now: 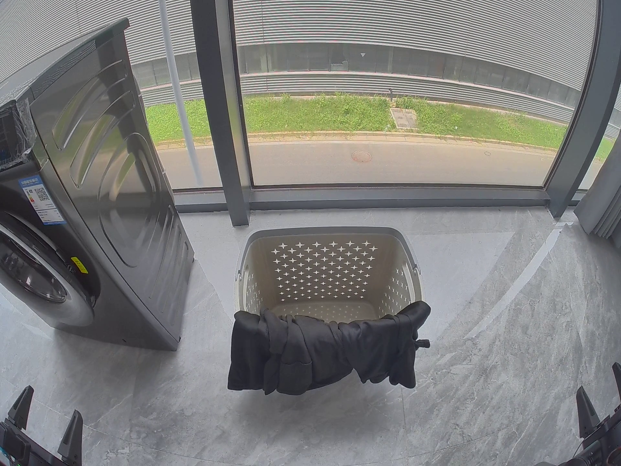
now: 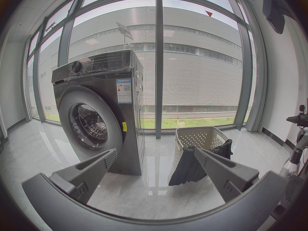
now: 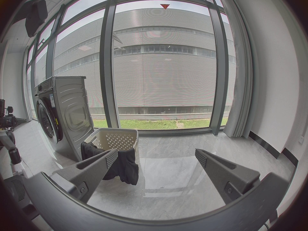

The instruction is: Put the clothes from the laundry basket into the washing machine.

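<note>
Head view: with left gripper (image 1: pixel 50 409) and right gripper (image 1: pixel 598 383) spread open and empty, the basket (image 1: pixel 323 270) could be tipped if the garment (image 1: pixel 323 351) draped over its rim is pulled sideways.

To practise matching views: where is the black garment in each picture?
Head view: black garment over the laundry basket's near rim, centre.
Left wrist view: black garment on that rim, beside the washing machine.
Right wrist view: black garment on that rim.
Shared landmark: washing machine.
</note>
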{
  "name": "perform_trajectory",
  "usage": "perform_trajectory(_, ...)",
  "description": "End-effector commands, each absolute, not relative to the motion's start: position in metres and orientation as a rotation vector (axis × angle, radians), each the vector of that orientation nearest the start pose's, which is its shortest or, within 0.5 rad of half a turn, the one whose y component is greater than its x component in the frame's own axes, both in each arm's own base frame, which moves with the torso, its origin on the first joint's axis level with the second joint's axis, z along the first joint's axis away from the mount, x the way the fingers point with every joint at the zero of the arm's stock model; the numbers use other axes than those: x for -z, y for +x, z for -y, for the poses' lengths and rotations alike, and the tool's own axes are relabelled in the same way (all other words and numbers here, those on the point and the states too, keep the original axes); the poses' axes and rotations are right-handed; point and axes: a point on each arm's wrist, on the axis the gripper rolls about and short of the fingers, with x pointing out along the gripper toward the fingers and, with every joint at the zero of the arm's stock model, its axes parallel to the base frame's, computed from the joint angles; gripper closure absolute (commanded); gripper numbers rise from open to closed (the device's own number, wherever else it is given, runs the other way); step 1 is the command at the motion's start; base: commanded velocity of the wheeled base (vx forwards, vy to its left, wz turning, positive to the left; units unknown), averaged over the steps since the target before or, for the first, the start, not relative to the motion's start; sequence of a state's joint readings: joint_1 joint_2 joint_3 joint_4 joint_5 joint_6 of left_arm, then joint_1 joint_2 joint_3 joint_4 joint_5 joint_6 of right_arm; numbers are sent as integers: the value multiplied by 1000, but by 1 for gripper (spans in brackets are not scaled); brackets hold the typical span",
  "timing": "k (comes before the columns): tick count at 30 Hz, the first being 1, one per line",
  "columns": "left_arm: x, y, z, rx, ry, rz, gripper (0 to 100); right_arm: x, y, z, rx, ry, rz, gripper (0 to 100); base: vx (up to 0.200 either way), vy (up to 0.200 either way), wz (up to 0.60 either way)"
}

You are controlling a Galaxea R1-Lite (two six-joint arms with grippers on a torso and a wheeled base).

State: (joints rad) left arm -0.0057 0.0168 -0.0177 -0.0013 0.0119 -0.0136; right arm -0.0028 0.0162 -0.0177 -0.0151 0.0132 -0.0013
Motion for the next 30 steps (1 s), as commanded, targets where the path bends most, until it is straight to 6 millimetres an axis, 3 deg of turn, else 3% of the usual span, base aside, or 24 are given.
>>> perform_trajectory(1,-76,-23,0,-5,-15,2,0,-77,-23,0,-11,-2,15,0,0,200,0)
perform_trajectory(30,-76,-23,0,-6,-15,2,0,-77,-23,0,-11,-2,15,0,0,200,0)
